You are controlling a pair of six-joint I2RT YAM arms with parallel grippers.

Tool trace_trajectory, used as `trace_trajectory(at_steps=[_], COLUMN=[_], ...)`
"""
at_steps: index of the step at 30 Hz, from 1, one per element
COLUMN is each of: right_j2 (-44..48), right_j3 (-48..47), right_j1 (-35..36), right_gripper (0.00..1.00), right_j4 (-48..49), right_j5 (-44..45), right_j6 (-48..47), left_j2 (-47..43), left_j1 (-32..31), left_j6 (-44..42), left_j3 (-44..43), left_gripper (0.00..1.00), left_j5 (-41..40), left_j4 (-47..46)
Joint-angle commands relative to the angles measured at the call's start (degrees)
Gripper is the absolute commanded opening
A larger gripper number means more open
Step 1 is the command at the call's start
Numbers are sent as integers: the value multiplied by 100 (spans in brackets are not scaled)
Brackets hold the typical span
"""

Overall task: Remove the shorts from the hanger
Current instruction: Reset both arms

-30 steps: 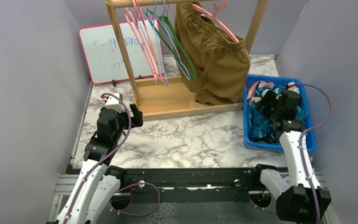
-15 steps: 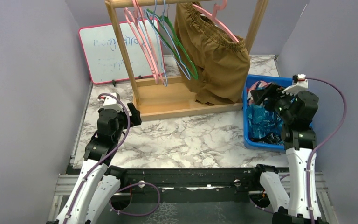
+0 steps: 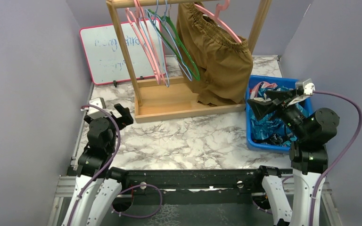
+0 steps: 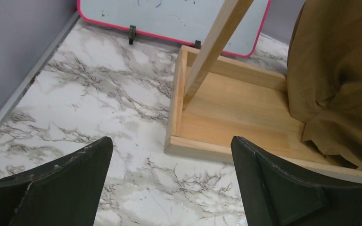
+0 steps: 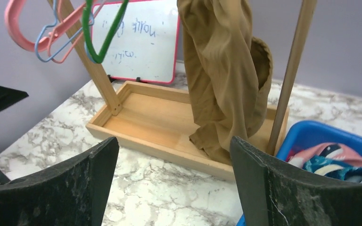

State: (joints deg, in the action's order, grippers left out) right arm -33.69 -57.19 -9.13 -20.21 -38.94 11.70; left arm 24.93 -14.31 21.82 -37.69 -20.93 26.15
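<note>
On the far side of the bench [image 3: 193, 136] stands a wooden rack [image 3: 165, 101], and one pair of brown shorts [image 3: 219, 56] hangs from its top bar on a pink hanger [image 3: 218, 22]. The stretchy waist is pulled over the hanger's arms, so the shorts stay up, and the legs hang down until they touch the rack's floor. Beside them hang some empty hangers [image 5: 94, 57] with nothing on them. To the right of the rack sits a blue bin [image 3: 275, 146] with bright shorts [image 3: 268, 125] piled inside, so I think that is where clothes go once they are off. That would mean the brown pair is the last one to take down. The right hand [image 3: 263, 100] is up over the bin and points at the brown shorts. Its two fingers are spread wide with nothing between them, and its own camera looks right at the cloth, so it seems ready to reach in and pinch it. The left hand [image 3: 124, 115] is low, near the left corner of the rack, well away from the shorts. It is spread wide too and holds nothing. A whiteboard [image 3: 103, 52] leans on the wall behind the rack. The next move should be a gentle tug, or the hanger might swing or slip off the bar.
</note>
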Motion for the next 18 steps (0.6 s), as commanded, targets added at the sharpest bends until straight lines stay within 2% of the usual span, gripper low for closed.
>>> trace_trajectory(at_steps=[1, 6, 8, 11, 18], right_j2=[151, 113, 12, -162, -45], right_j3=[-388, -439, -400, -354, -231], right_j1=[-36, -34, -36, -28, -28], right_gripper=[90, 93, 93, 94, 94], right_j4=[-102, -570, -778, -909, -672], right_j5=[54, 2814, 3558, 3691, 3052], right_j6=[-581, -145, -83, -171, -110], left_j2=[9, 322, 488, 744, 755], left_j1=[25, 20, 24, 18, 23], left_j6=[-349, -809, -864, -846, -693], left_j3=[-674, -1309, -1439, -1576, -1618], left_gripper=[99, 99, 99, 99, 99], left_j5=[-472, -903, -973, -986, -872], left_j4=[204, 374, 505, 741, 891])
